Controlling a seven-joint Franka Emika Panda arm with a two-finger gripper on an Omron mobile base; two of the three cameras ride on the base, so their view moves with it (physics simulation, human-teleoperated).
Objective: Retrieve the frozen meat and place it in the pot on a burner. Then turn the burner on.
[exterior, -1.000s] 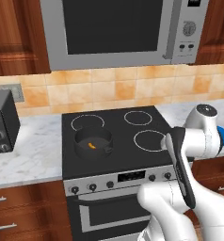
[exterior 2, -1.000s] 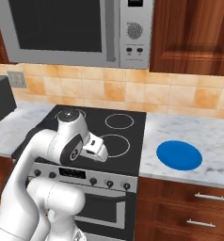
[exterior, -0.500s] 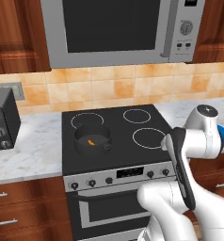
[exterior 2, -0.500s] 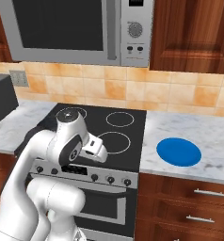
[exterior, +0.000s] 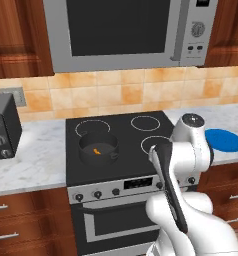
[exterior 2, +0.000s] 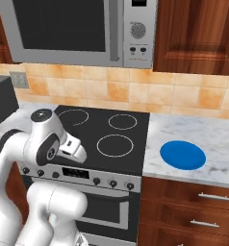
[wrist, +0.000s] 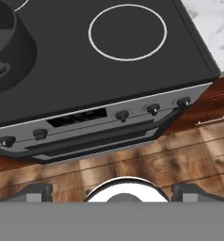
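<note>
pot [exterior: 98,149]: matt dark metal | counter [exterior 2: 193,139]: glossy marble | cabinets [exterior 2: 193,36]: polished wood

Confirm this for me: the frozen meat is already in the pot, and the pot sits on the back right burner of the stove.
Not quite. The frozen meat is in the pot, but the pot sits on the front left burner of the stove, not the back right one. The left base view shows it.

The black glass stove top [exterior: 126,150] is carrying the short, wide, dark grey metal pot [exterior: 98,148] on its front left burner. The white marbled stone counter [exterior 2: 193,139] on either side is carrying a round blue plate [exterior 2: 182,154] to the right and a dark boxy appliance [exterior: 2,127] to the left.
</note>
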